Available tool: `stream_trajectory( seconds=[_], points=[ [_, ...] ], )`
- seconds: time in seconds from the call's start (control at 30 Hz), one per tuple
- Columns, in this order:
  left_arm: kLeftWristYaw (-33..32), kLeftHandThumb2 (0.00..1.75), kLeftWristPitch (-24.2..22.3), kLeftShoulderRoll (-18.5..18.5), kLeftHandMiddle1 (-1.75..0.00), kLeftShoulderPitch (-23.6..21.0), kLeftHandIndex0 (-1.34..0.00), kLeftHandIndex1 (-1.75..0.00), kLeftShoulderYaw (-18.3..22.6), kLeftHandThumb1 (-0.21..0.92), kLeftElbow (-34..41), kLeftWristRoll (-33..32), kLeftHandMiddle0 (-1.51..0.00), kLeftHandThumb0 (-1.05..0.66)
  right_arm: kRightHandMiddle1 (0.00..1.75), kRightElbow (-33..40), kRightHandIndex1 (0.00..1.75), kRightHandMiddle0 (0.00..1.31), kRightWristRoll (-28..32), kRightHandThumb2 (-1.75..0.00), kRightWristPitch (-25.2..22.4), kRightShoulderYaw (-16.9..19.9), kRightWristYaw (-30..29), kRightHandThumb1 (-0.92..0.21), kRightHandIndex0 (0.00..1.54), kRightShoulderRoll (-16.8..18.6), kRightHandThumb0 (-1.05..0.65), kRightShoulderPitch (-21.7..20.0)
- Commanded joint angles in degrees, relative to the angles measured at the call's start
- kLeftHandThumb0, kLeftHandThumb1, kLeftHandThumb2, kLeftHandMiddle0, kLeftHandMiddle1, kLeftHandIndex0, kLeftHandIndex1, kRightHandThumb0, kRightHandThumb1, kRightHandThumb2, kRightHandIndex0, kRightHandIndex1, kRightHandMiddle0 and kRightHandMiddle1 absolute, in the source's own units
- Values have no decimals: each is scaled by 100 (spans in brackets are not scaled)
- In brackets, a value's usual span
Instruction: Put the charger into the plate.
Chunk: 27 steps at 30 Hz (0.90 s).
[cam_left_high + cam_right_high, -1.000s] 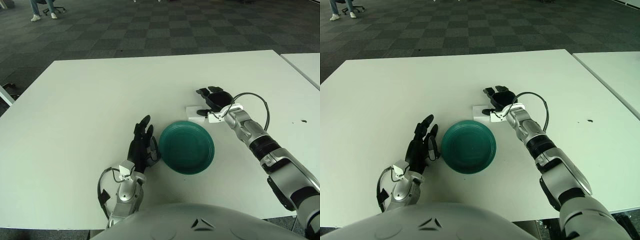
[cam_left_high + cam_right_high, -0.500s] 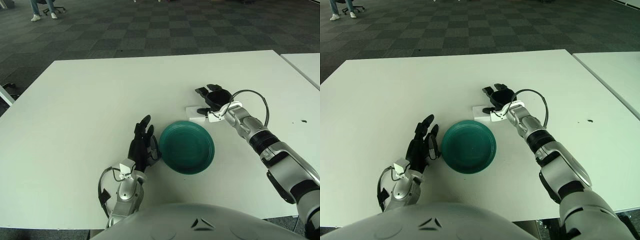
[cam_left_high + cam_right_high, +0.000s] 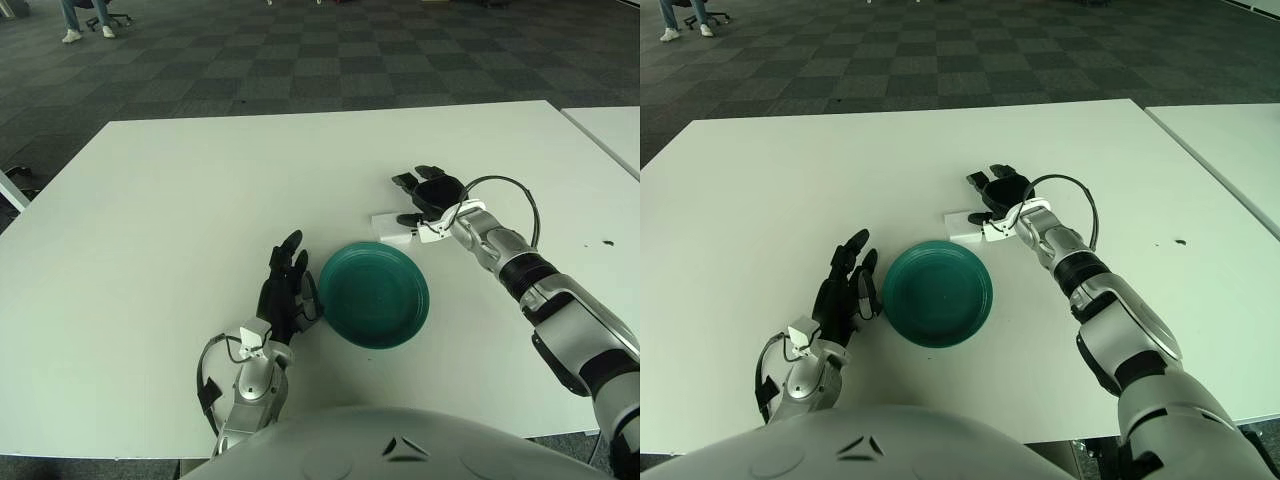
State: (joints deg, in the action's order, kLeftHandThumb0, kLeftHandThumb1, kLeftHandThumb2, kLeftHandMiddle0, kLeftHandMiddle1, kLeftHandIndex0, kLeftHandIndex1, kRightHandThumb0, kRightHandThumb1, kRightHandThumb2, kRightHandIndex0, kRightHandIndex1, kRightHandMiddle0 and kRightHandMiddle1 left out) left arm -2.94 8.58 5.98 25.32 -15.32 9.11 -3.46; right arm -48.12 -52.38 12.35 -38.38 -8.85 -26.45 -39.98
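A white flat charger (image 3: 391, 225) lies on the white table just beyond the dark green plate (image 3: 373, 293), near its far right rim. My right hand (image 3: 424, 196) hovers over the charger's right end with its black fingers spread, holding nothing. The charger's right part is hidden under that hand. My left hand (image 3: 287, 287) shows just left of the plate, fingers extended and relaxed, holding nothing. The plate has nothing in it.
The white table (image 3: 200, 200) stretches wide to the left and back. A second white table (image 3: 610, 130) stands at the right with a gap between. A black cable loops from my right wrist (image 3: 510, 200). Dark checkered carpet lies beyond.
My right hand has shifted slightly back and to the right over the charger, with its fingers still spread. The charger, plate and left hand have not moved.
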Motion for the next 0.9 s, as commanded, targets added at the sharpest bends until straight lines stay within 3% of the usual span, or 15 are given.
stream_trajectory(
  seconds=[0.0,0.67,0.87],
  points=[
    [-53,110,-74,145,0,-47,0,-55,-4,92,-94,13,-28,-97,32,188,0,0,-68,-64,144,-85,294,-92,13,-171,-72,122],
    [-21,111,-283,84,0,-235,0,-56,29,92,-66,-3,-29,-97,33,578,1,0,-134,-61,569,-33,381,-92,15,-463,-70,109],
    [2,111,-309,58,0,-278,0,-56,56,92,-59,-30,-28,-96,33,1687,1,0,108,-61,573,292,1023,-92,15,-863,-72,376]
  ],
)
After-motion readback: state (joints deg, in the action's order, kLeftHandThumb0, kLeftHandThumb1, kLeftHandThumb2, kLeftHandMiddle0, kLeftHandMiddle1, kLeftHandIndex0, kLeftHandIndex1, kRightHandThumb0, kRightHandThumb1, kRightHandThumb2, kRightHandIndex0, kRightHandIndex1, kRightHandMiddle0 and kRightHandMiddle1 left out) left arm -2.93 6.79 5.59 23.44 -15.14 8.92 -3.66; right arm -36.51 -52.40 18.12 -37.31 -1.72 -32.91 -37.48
